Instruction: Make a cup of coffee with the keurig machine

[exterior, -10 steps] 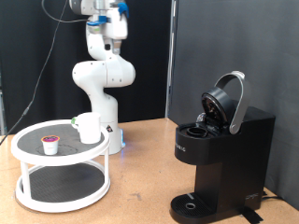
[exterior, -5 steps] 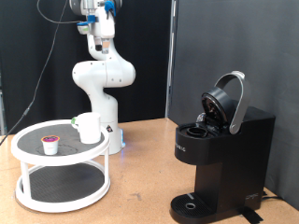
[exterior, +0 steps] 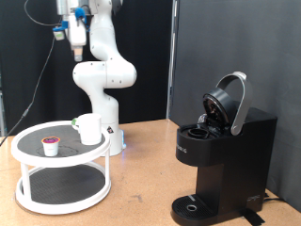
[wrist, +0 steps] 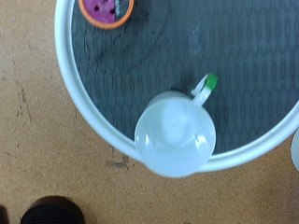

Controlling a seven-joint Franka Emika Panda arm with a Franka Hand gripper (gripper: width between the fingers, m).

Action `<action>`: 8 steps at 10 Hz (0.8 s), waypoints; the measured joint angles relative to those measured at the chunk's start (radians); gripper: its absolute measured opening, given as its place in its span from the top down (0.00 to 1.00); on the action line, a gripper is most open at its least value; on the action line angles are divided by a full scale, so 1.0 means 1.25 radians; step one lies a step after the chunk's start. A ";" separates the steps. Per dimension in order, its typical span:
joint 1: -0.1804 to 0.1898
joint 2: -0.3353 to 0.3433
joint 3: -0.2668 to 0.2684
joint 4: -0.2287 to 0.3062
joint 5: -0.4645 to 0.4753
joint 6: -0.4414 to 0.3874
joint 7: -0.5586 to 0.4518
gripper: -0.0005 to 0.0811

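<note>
Pincer (exterior: 73, 42) high above cup (exterior: 89, 129), state can't tell; keurig machine (exterior: 223, 151) at 3 o'clock, lid up for pod loading

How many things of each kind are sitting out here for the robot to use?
Cup: 1
Pod: 1
Two-tier tray: 1
Keurig machine, lid open: 1
Total: 4
The pincer hangs high above the tray, holding none of them.
</note>
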 joint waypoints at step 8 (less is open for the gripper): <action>-0.006 0.029 -0.053 -0.017 -0.006 0.061 -0.025 0.09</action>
